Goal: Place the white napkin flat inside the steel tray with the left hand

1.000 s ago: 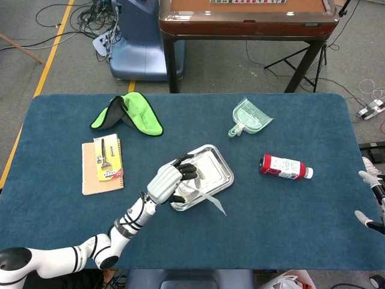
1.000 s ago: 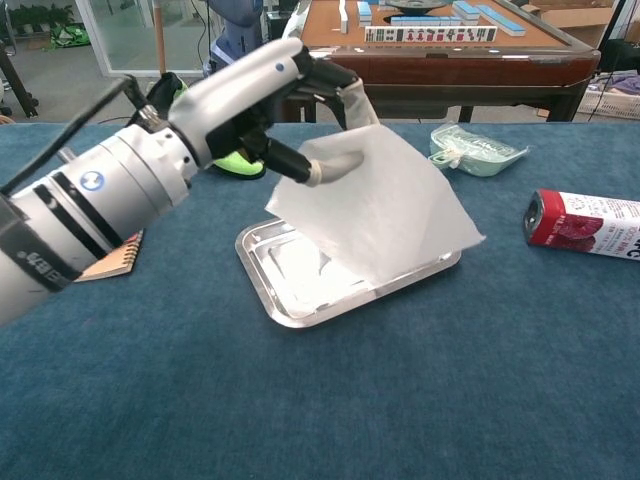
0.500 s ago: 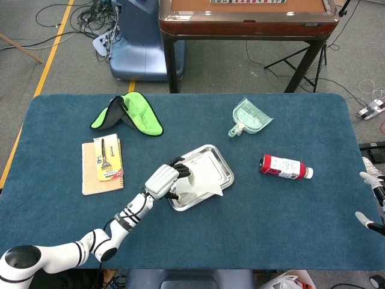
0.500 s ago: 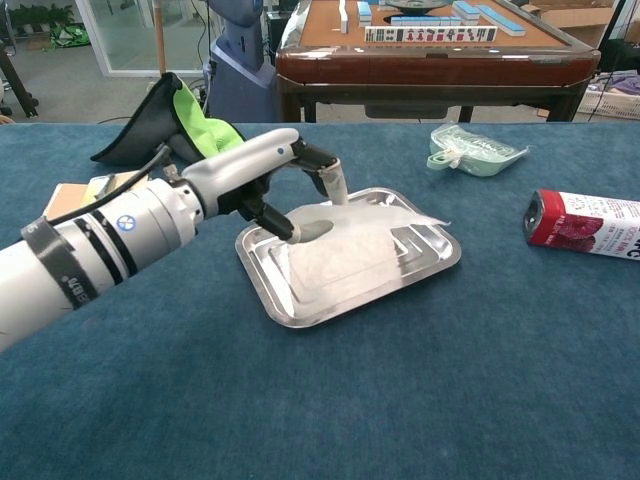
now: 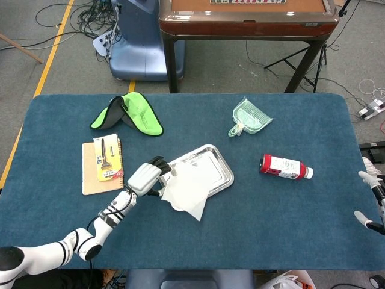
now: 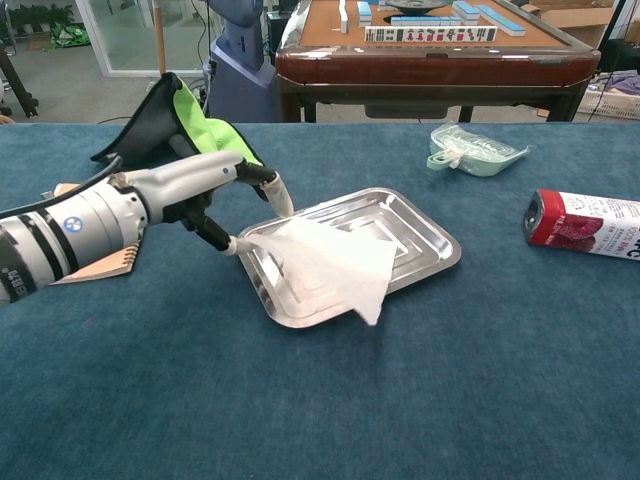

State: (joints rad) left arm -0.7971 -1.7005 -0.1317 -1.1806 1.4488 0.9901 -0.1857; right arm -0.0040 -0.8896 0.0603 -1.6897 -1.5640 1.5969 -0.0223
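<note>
1. Fingers (image 6: pixel 268 187) of your left hand (image 5: pixel 143 178) pinch one corner of the napkin (image 5: pixel 187 189) at the tray's near-left edge; the thumb tip closes on the paper from below in the chest view.
2. Your right hand (image 5: pixel 374 198) shows only at the frame edge of the head view, well apart from the work; whether it is spread or curled cannot be told.
3. Napkin position: it lies partly inside the tray (image 5: pixel 218 163), draped over the left portion, with its free corner hanging over the front rim onto the table (image 5: pixel 289 229). It is creased, not flat.
4. Step in hand, by my judgement: placement, not complete. The napkin sits off-centre toward you and overlaps the rim.
5. Next move calls for carrying the pinched corner toward the tray's far right, so the whole sheet clears the rim, then lowering and releasing.
6. Risk noted: releasing now would leave the sheet half out. Dragging too fast may fold it over itself.
</note>
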